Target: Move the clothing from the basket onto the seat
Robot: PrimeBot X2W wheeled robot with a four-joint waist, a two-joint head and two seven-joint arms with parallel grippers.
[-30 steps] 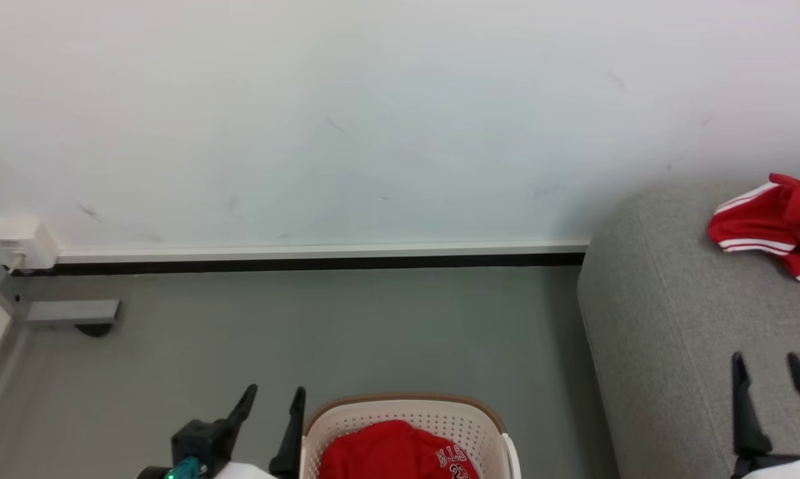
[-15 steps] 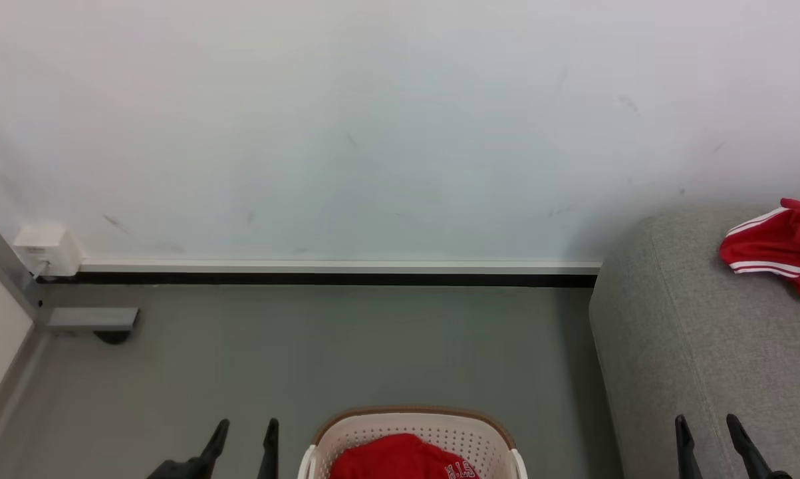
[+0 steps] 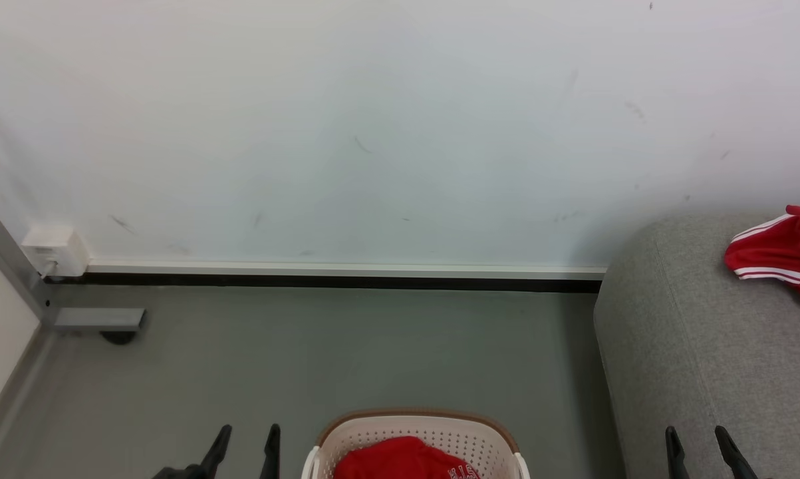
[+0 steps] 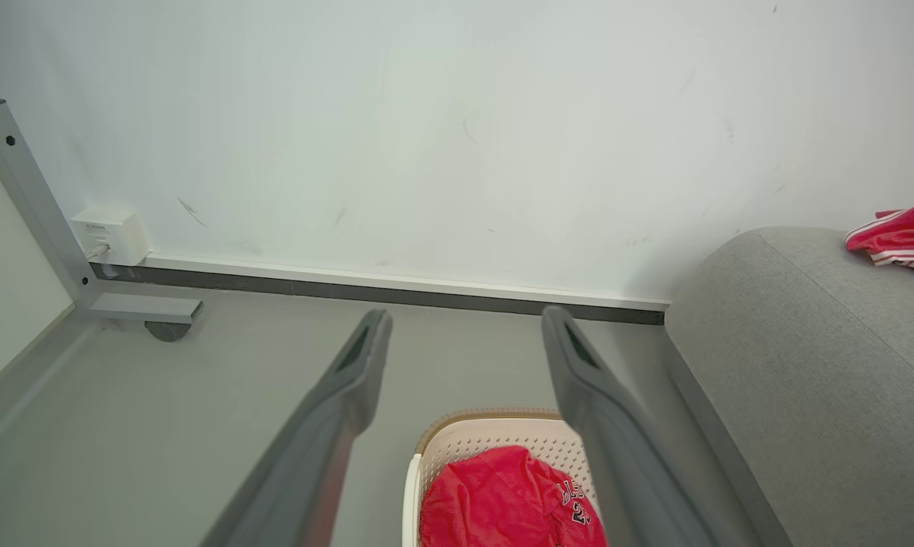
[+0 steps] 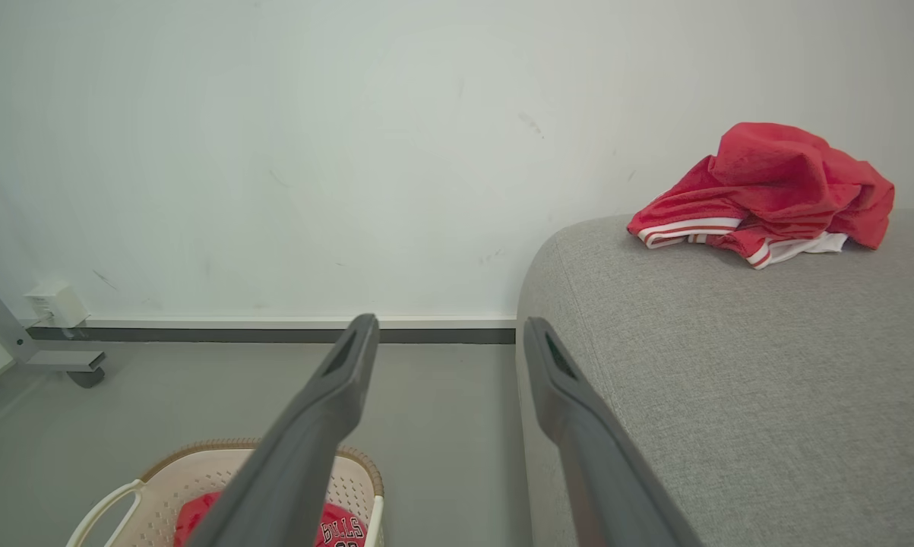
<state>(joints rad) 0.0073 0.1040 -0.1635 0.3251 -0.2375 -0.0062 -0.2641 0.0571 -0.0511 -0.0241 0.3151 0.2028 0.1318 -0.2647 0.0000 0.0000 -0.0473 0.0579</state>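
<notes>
Grey floor (image 3: 320, 359); left gripper (image 3: 250, 430) and right gripper (image 3: 695, 431) spread empty (clothing (image 3: 393, 460) in basket (image 3: 416, 426)).

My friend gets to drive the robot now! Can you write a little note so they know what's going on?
Left gripper: open, empty, beside the basket.
Right gripper: open, empty, by the sofa.
Done: striped red garment lies on the sofa.
To do: red lettered garment is in the basket; move it to the sofa.
</notes>
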